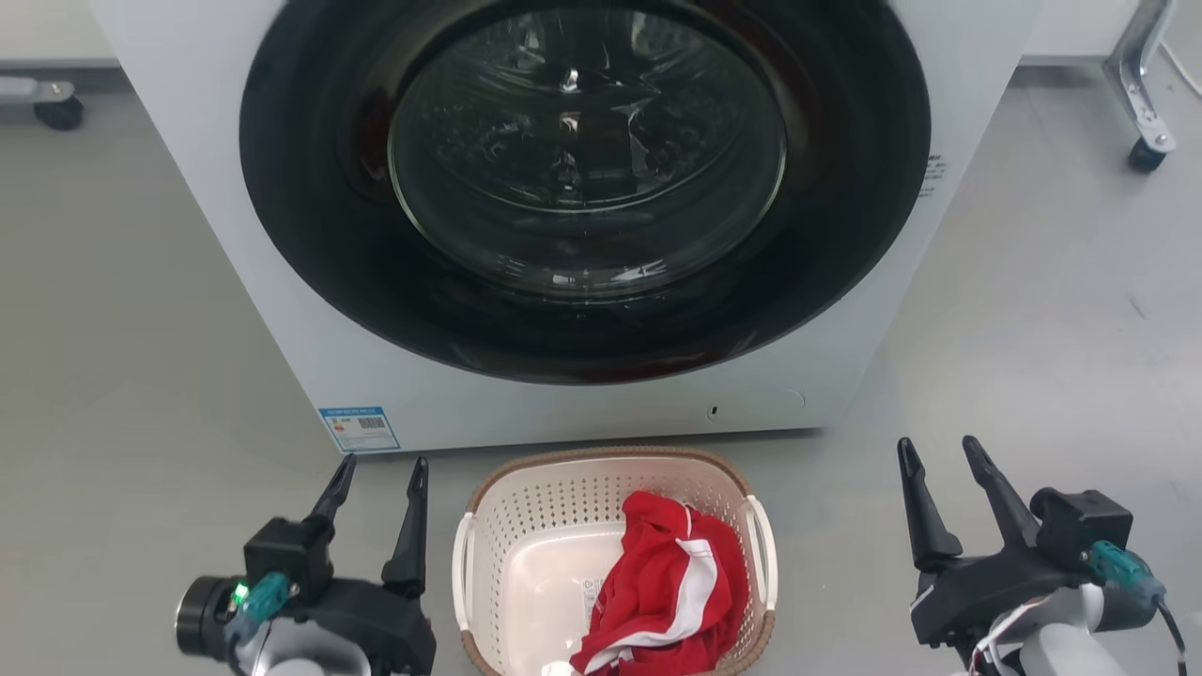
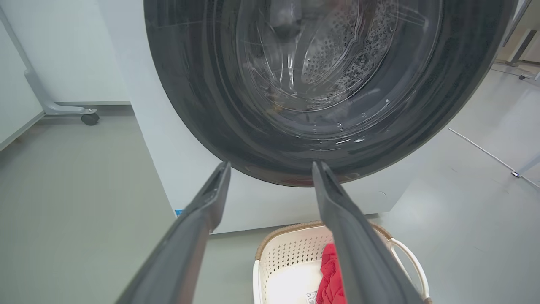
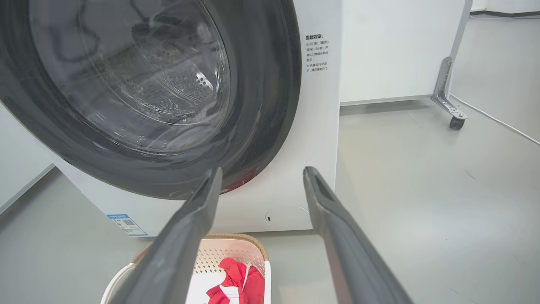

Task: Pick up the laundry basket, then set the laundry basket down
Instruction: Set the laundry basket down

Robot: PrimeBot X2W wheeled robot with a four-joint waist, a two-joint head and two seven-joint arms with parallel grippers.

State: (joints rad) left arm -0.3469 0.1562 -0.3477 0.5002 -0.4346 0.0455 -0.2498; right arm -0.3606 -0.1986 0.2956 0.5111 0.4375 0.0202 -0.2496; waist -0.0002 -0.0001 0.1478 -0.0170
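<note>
Your laundry basket (image 1: 563,507) sits on the grey floor (image 1: 141,376) at the near middle, just in front of the washer (image 1: 601,413), with its far rim close to the machine's base. A red garment with white stripes (image 1: 671,582) lies inside it, heaped toward the right side and reaching up near the right handle (image 1: 765,545). The left part of the basket's bottom is bare. The left handle (image 1: 460,573) stands free on the opposite side.

Your left gripper (image 1: 383,462) hovers just left of the basket. Its fingers are spread apart with nothing between them, and the tips point toward the washer. Your right gripper (image 1: 937,441) hangs on the right, farther from the basket than the left one, and it too is spread and empty. Neither one touches the basket.

The washer's round dark door (image 1: 587,160) faces you, and a blue label (image 1: 359,428) sits at the washer's lower left corner. A caster (image 1: 1146,155) stands at the far right and another caster (image 1: 58,113) at the far left.
</note>
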